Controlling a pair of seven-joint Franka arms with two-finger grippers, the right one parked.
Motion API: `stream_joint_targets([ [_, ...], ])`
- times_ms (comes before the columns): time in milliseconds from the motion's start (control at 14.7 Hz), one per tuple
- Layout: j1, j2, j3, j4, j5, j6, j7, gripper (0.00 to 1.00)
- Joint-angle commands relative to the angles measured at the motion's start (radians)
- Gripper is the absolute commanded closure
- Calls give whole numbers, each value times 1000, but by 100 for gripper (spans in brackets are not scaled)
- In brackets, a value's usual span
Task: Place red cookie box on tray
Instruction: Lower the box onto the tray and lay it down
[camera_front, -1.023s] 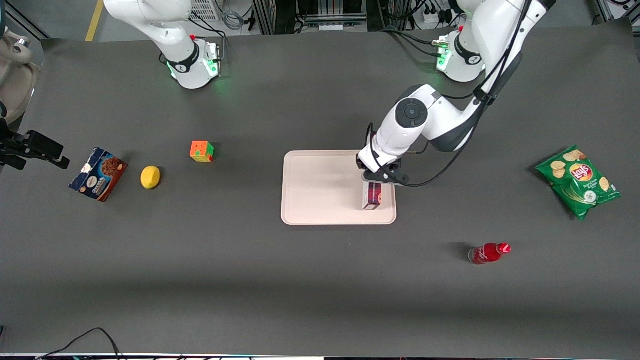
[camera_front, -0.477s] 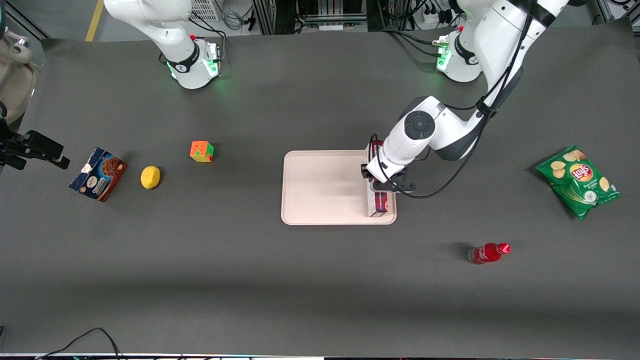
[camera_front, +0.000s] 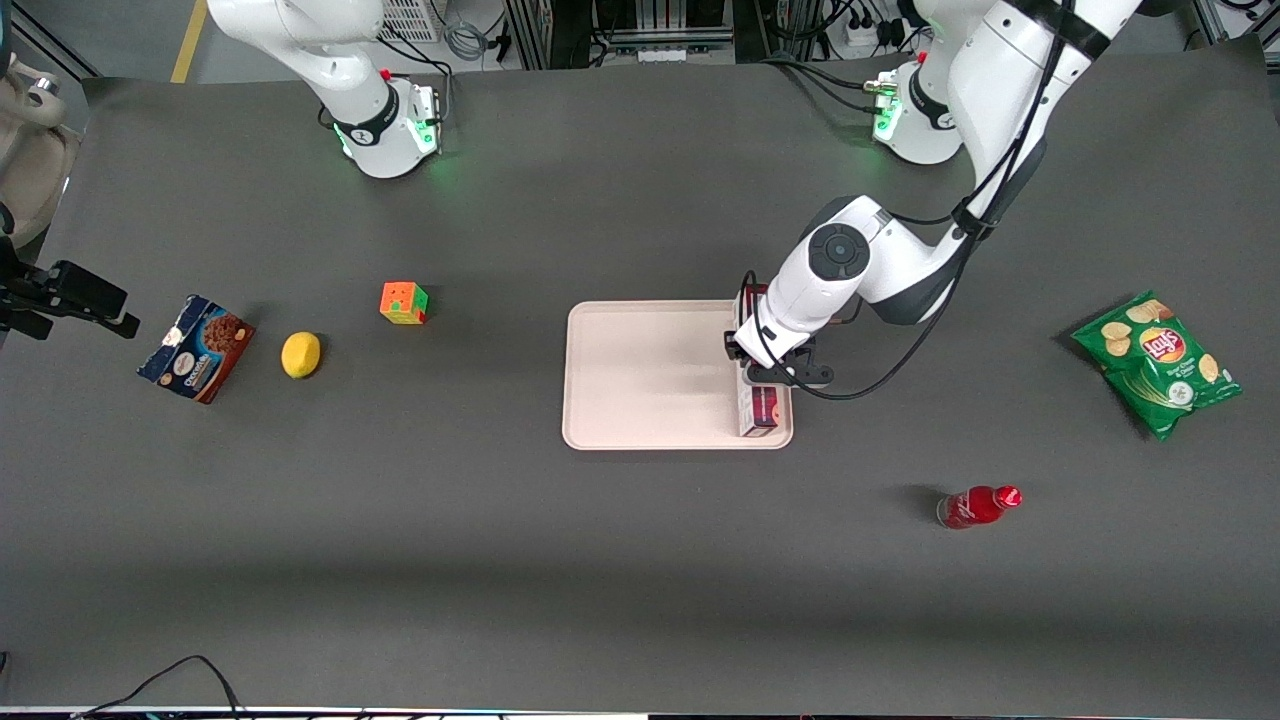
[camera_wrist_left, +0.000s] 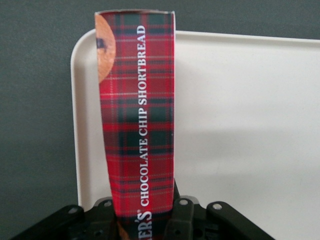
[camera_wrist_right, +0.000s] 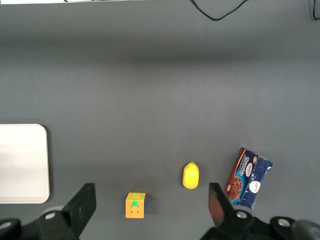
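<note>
The red cookie box (camera_front: 760, 410) is a long tartan carton lying along the edge of the tray (camera_front: 640, 370) that faces the working arm's end of the table. Its near end reaches the tray's front corner. My left gripper (camera_front: 765, 372) is right above the box's middle, and the arm hides most of the box. In the left wrist view the box (camera_wrist_left: 137, 115) runs out from between the black fingers (camera_wrist_left: 182, 212), which press on both its sides over the pale tray (camera_wrist_left: 240, 125). The gripper (camera_wrist_left: 144, 212) is shut on it.
Toward the parked arm's end lie a dark-blue cookie box (camera_front: 196, 348), a lemon (camera_front: 301, 354) and a colour cube (camera_front: 403, 303). A red bottle (camera_front: 978, 506) lies nearer the front camera than the tray. A green chips bag (camera_front: 1158, 362) sits toward the working arm's end.
Over the last second the gripper held the box at the tray's edge toward the working arm's end and lowered it. In the last half second it has barely moved.
</note>
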Motion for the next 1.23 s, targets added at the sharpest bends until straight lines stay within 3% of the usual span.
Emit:
stream_joint_targets([
  [0, -14, -1, 10, 2, 34, 13, -35, 99],
  [68, -16, -1, 22, 2, 36, 15, -35, 90],
  [136, -21, 0, 34, 1, 48, 38, -35, 74],
  [205, -22, 3, 47, -33, 71, 120, -35, 46],
  [273, -25, 5, 65, -53, 77, 178, -35, 33],
  [341, -25, 8, 70, -56, 78, 176, -35, 27],
  [545, -25, 5, 70, -55, 78, 161, -37, 23],
  [682, -25, 2, 70, -55, 80, 154, -35, 0],
  [1159, -22, -61, 61, -29, 60, 66, -64, 0],
])
